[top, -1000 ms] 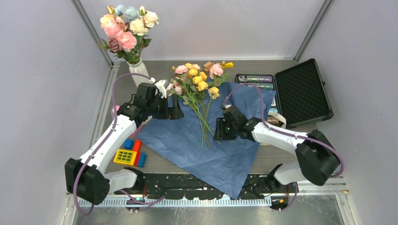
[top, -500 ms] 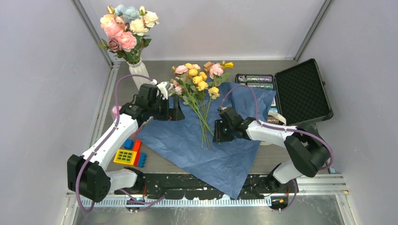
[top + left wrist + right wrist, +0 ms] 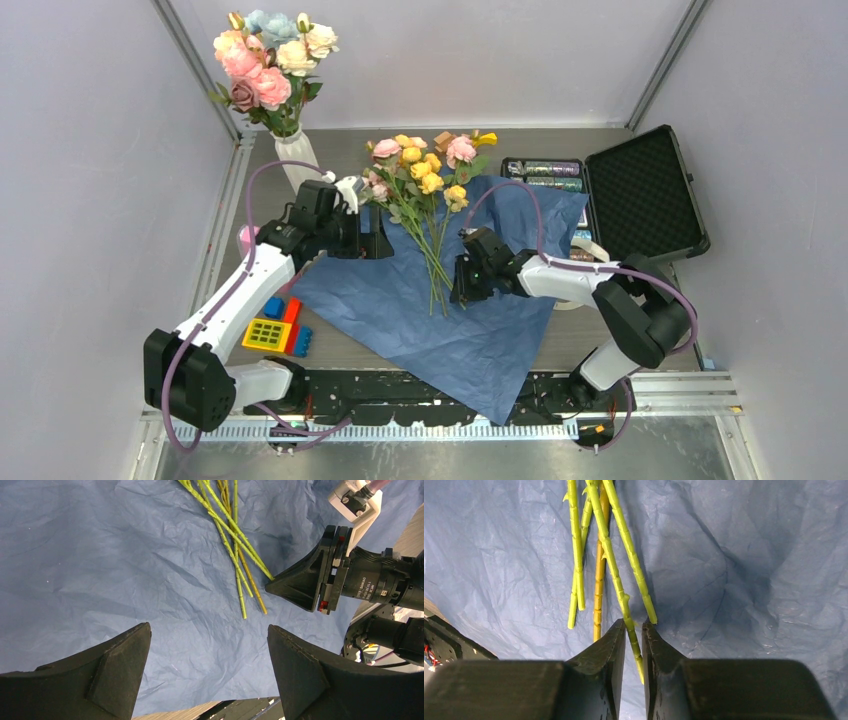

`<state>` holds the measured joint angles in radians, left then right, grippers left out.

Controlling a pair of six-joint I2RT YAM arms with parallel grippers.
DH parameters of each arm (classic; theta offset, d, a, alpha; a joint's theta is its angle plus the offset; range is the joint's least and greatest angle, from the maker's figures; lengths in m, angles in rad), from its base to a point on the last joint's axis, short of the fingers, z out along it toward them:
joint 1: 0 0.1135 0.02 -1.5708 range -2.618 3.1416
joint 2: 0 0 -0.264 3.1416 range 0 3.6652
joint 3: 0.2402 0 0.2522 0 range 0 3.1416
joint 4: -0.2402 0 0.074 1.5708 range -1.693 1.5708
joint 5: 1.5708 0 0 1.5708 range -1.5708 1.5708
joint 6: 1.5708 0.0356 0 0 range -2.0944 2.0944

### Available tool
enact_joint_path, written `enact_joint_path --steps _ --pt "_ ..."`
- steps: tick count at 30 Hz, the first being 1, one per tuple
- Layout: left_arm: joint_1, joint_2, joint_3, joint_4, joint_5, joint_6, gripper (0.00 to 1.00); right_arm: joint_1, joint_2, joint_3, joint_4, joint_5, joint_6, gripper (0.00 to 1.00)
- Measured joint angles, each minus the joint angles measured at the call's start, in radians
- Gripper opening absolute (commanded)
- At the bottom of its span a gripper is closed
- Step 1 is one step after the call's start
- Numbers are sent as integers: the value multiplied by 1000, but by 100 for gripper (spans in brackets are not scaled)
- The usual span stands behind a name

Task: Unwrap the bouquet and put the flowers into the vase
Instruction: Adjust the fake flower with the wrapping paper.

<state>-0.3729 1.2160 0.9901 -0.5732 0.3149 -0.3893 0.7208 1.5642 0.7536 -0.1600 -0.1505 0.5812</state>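
Observation:
The bouquet is unwrapped: its blue paper [image 3: 480, 340] lies spread flat, with the yellow and pink flowers [image 3: 425, 175] on it and their stems [image 3: 437, 270] pointing at me. At the stem ends my right gripper [image 3: 460, 285] sits low, its jaws [image 3: 634, 623] narrowed onto one green stem [image 3: 611, 565]; the other stems lie just left of the fingers. My left gripper [image 3: 375, 240] hovers wide open over bare paper [image 3: 207, 626], left of the stems [image 3: 235, 545], holding nothing. The white ribbed vase [image 3: 297, 160] stands at the back left holding bigger pink, white and pale-blue blooms [image 3: 268, 55].
An open black case [image 3: 645, 195] lies at the right, with a tray of small items [image 3: 545, 170] beside it. Coloured toy bricks [image 3: 278, 325] sit near the left arm. A pink object [image 3: 243, 237] shows behind that arm. Grey walls enclose the table.
My right gripper has shifted slightly left onto the stem ends and its jaws have narrowed around one stem. The left gripper has stayed open in place.

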Motion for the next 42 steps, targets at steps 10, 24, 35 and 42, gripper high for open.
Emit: enact_joint_path --steps 10,24,35,42 --pt "0 0 0 0 -1 0 88 5 -27 0 10 -37 -30 0" --pt "0 -27 -9 17 -13 0 88 6 -218 -97 136 -119 -36 0" --pt "0 -47 -14 20 -21 10 89 6 -228 -114 135 -127 -29 43" --pt "2 -74 -14 3 -69 45 89 6 -224 -92 99 -82 -26 56"
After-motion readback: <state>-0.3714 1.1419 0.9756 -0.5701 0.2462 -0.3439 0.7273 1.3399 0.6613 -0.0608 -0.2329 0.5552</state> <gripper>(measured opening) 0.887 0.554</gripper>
